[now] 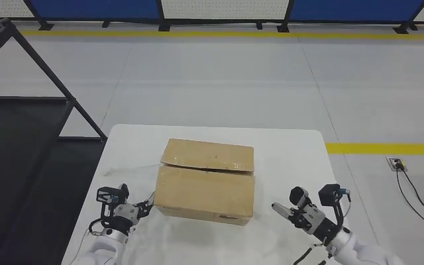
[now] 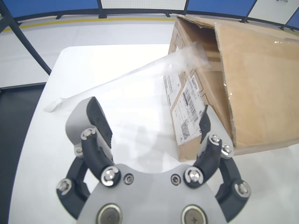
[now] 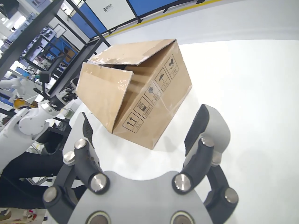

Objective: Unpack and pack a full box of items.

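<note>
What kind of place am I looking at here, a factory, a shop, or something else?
Probably a robot test hall or showroom: blue and white partition panels fence the area, a yellow floor line marks it, and a cardboard box sits on a white table.

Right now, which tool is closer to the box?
Left. The left tool is almost touching one end of the box; the right tool stands clear of the other end.

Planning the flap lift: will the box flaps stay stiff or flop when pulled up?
Likely stiff: the cardboard box flaps are flat board, already ajar. Their ragged edges may tear or crease. The loose clear tape strip will probably flop and cling.
</note>
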{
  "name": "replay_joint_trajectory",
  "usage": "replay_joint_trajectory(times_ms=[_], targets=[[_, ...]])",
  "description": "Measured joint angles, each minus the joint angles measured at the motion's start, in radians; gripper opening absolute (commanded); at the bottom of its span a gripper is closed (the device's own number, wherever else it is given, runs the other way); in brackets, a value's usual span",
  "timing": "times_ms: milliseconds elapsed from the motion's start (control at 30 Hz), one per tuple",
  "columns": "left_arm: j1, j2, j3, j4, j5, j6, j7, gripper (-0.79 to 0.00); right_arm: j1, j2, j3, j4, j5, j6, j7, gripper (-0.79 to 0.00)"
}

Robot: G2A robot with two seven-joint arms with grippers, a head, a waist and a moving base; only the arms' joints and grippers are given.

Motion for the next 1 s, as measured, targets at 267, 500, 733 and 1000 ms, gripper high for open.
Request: replay_joint_trajectory(times_ms=[267, 500, 733, 1000], targets=[[0.026, -0.003, 0.006, -0.020, 0.005, -0.006, 0.018, 0.000, 0.070, 0.011, -0.011, 0.070, 0.187, -0.091, 0.124, 0.000], [0.066, -0.004, 0.004, -0.042, 0.001, -0.025, 0.040, 0.000, 0.161, 0.025, -0.023, 0.132, 0.346, -0.128, 0.278, 0.000], [0.095, -0.008, -0.014, -0.055, -0.043, -0.011, 0.091, 0.000, 0.256, 0.028, -0.083, 0.197, 0.377, -0.071, 0.318, 0.000], [0.150, -0.007, -0.095, -0.079, -0.131, -0.052, 0.159, 0.000, 0.360, 0.025, -0.178, 0.280, 0.404, -0.050, 0.367, 0.000]])
